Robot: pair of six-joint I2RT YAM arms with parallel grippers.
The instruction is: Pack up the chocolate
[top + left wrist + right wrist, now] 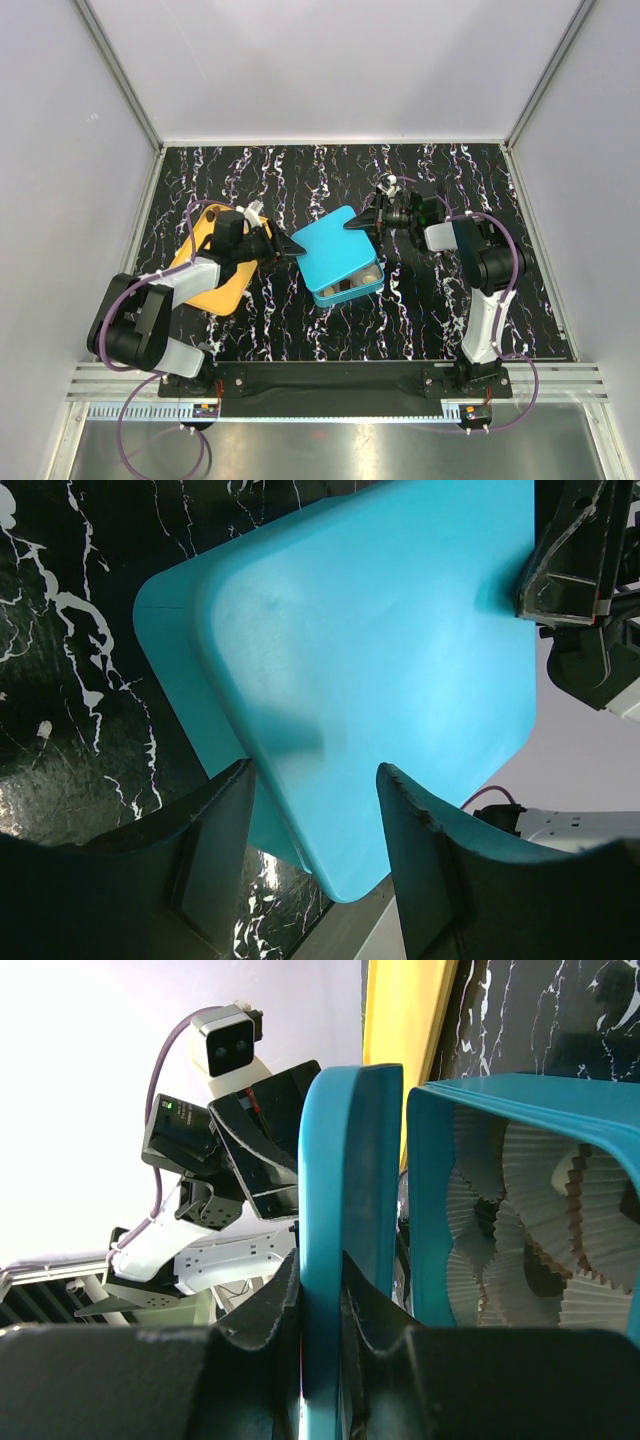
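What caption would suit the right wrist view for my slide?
The right gripper clamps its jaws on the teal lid, beside the box of paper cups.

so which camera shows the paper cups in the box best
right wrist: the pleated paper cups show clearly inside the teal box. top external shows only a sliver beneath the lid; left wrist shows none, just lid.

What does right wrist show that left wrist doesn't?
Only right wrist: the open teal plastic box with crinkled white paper cups inside, a yellow tray's edge, and the right gripper clamped on the rim of the teal plastic lid. Only left wrist: the lid's broad flat top, with the left gripper straddling one corner. Both: that lid and the black marbled tabletop.
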